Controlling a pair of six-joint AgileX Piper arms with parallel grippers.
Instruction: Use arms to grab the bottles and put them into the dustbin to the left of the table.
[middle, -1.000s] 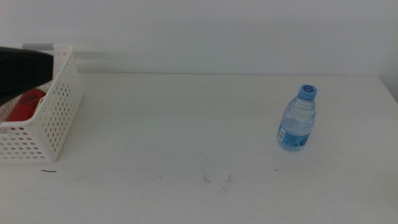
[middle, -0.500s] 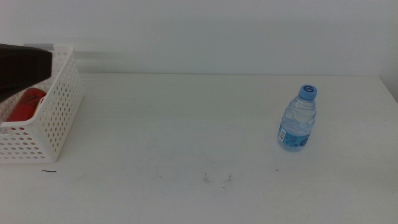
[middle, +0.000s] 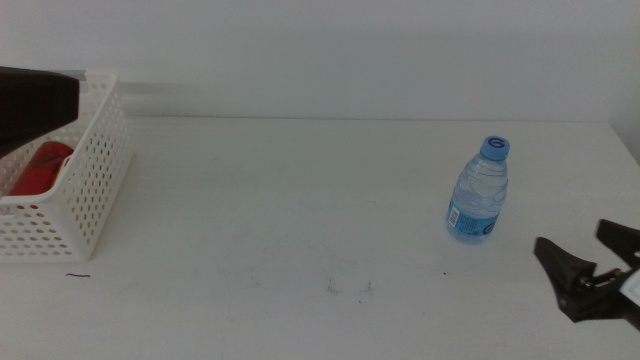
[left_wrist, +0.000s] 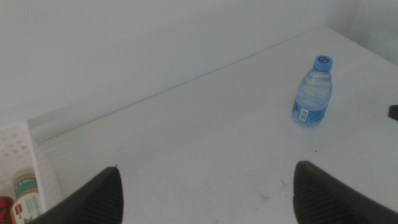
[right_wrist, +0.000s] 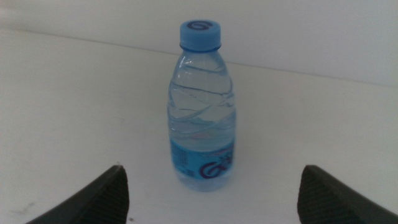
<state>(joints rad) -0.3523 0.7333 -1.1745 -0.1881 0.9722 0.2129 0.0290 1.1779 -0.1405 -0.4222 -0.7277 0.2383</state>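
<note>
A small clear water bottle (middle: 479, 190) with a blue cap and label stands upright on the white table (middle: 300, 200) at the right. It also shows in the left wrist view (left_wrist: 313, 92) and the right wrist view (right_wrist: 202, 106). My right gripper (middle: 585, 258) is open and empty at the lower right, near the bottle but apart from it. My left arm (middle: 30, 100) hangs over the white dustbin (middle: 85, 190) at the far left; its gripper (left_wrist: 205, 193) is open and empty. A red can (middle: 40, 168) lies in the dustbin. A jar with a green lid lies there too.
A short dark mark (middle: 78, 275) lies on the table in front of the dustbin. Small dark marks (middle: 348, 288) sit near the table's front middle. The table's back edge meets a white wall.
My right gripper has come into the middle view at the lower right, near the water bottle. The left arm over the dustbin has hardly moved. The bottle has not moved.
</note>
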